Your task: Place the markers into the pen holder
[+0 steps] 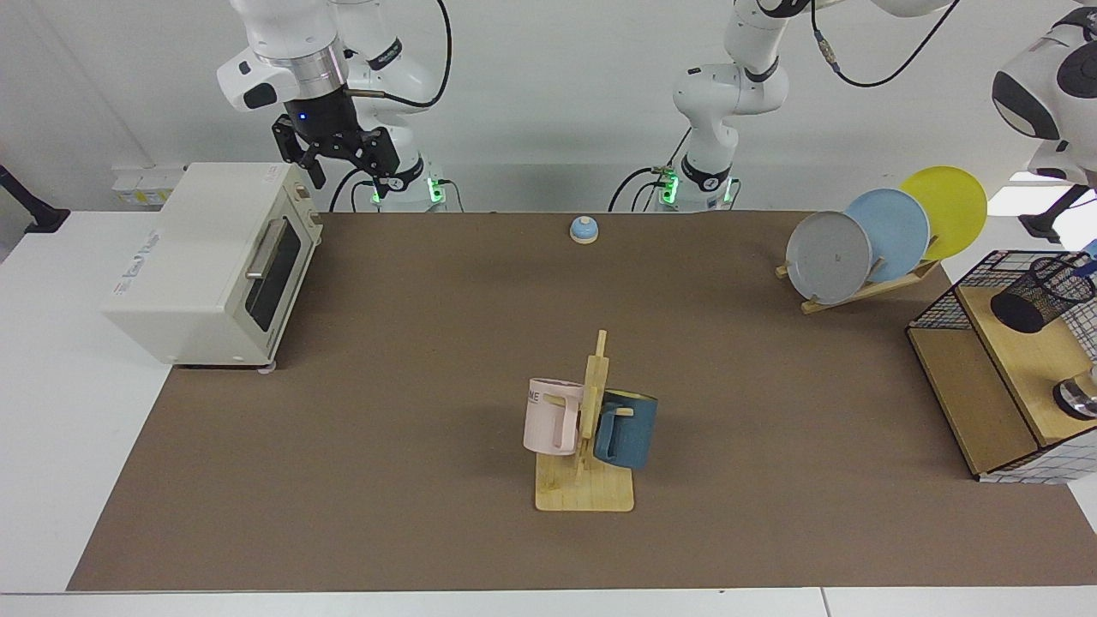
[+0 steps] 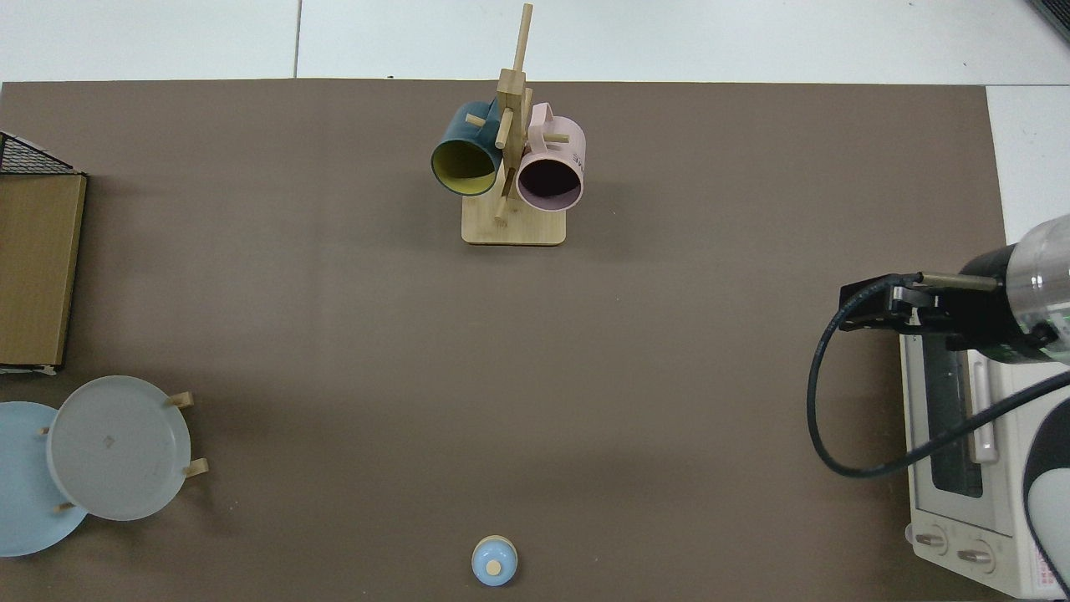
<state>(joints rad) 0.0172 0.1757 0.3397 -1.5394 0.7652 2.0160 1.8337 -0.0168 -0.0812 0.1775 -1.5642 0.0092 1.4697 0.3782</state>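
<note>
The pen holder (image 1: pixel 1041 296), a small black mesh cup, stands on the wooden board inside the wire basket (image 1: pixel 934 313) at the far right of the facing view. A thin blue strip, apparently part of the marker (image 1: pixel 1082 266), shows at the holder's rim by the frame edge; the rest of it is cut off. My left arm reaches from its base up to the top right corner, and its gripper is out of view. My right gripper (image 1: pixel 344 171) hangs open and empty over the toaster oven (image 1: pixel 206 266), and the top view shows the right gripper (image 2: pixel 865 303) at the right.
A wooden mug tree (image 1: pixel 587 446) with a pink and a blue mug stands mid-table near the front. A plate rack (image 1: pixel 866 244) with three plates is beside the basket. A small blue bell (image 1: pixel 584 229) sits at the back. A shiny metal round object (image 1: pixel 1078 396) lies on the basket's board.
</note>
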